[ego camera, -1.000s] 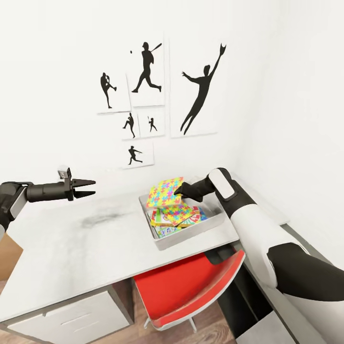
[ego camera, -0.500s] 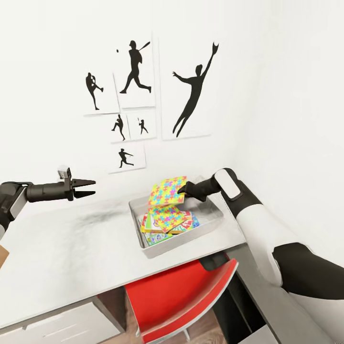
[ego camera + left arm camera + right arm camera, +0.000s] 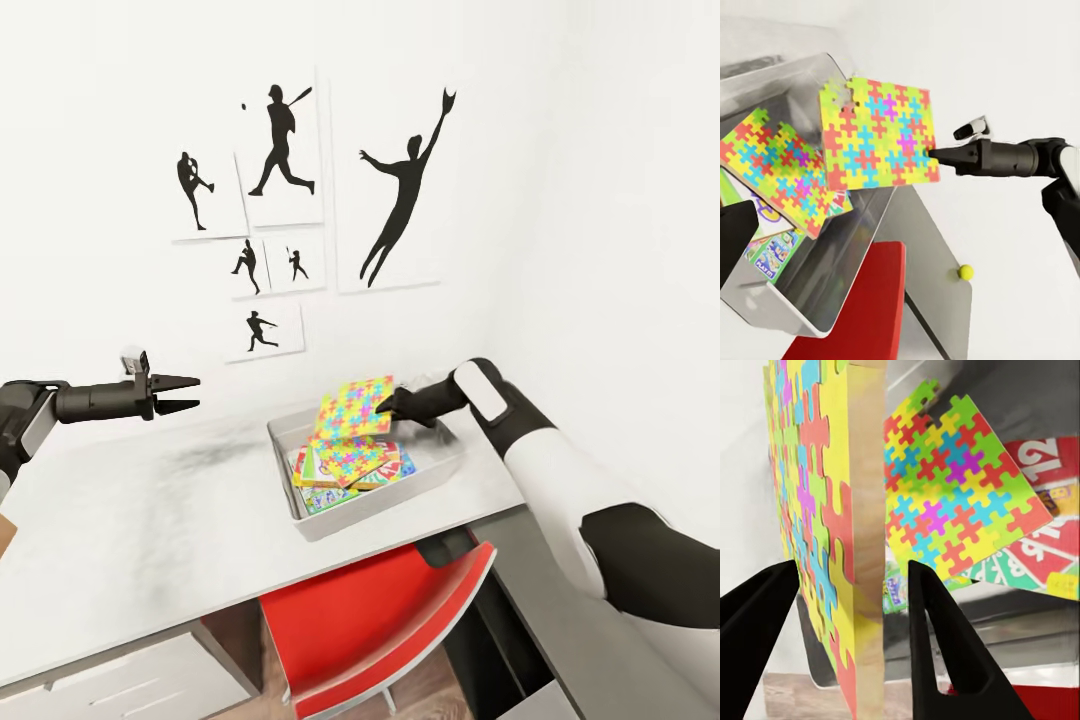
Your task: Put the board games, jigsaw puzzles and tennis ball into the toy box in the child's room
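The light grey toy box stands on the pale table. My right gripper is shut on one edge of a jigsaw puzzle and holds it tilted up above the box's far side. In the right wrist view that puzzle stands between the black fingers. The other jigsaw puzzle lies tilted in the box on top of board games. A small yellow tennis ball lies on a grey surface past the chair. My left gripper hovers open and empty over the table's left part.
A red chair is pushed under the table below the box. White drawers sit under the table's left end. The wall with black baseball silhouettes rises just behind the table, and a second white wall closes in the right side.
The camera turned right a second ago, then held still. My right gripper has lowered the held puzzle slightly toward the box. The left arm has not moved.
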{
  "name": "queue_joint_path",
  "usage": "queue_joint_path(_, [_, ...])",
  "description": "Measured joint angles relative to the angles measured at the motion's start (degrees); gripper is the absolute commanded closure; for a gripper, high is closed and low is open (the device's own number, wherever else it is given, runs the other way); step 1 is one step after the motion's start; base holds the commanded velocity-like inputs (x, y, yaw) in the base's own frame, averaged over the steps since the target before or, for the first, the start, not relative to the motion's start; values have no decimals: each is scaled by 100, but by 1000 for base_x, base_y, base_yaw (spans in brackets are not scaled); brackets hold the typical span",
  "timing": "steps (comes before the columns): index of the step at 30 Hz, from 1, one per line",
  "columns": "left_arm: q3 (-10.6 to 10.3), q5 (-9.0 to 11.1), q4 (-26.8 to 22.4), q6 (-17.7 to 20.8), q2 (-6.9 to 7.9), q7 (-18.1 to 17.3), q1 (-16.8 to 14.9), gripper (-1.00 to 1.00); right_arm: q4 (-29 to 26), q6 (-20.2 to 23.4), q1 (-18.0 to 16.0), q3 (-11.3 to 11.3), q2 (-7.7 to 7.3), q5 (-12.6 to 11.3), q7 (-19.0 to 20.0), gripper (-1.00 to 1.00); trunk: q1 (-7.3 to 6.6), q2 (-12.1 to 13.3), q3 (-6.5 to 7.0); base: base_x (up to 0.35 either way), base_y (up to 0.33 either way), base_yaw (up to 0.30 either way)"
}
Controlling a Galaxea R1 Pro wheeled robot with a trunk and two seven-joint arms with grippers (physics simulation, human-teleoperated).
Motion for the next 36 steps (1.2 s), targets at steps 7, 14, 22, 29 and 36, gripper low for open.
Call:
queue_joint_path(7, [0, 0, -1, 3, 0, -7, 0, -100, 147, 1, -14, 563, 12, -13, 150, 100, 0, 0, 0, 0, 0, 0])
queue_joint_path(14, [0, 0, 0, 3, 4, -8, 0, -100, 223, -1, -21, 1023, 29, -34, 426, 100, 0, 0, 0, 0, 0, 0])
queue_joint_path(22, [0, 0, -2, 3, 0, -9, -1, -100, 330, -1, -16, 1088, 54, -22, 456, 100, 0, 0, 0, 0, 0, 0])
queue_joint_path(29, [0, 0, -1, 3, 0, -8, 0, -100, 570, 0, -23, 1086, 45, -15, 457, 100, 0, 0, 0, 20, 0, 0])
queue_joint_path(36, [-6, 0, 2, 3, 0, -8, 0, -100, 670, 1, -24, 1084, 55, -20, 457, 100, 0, 0, 0, 1, 0, 0])
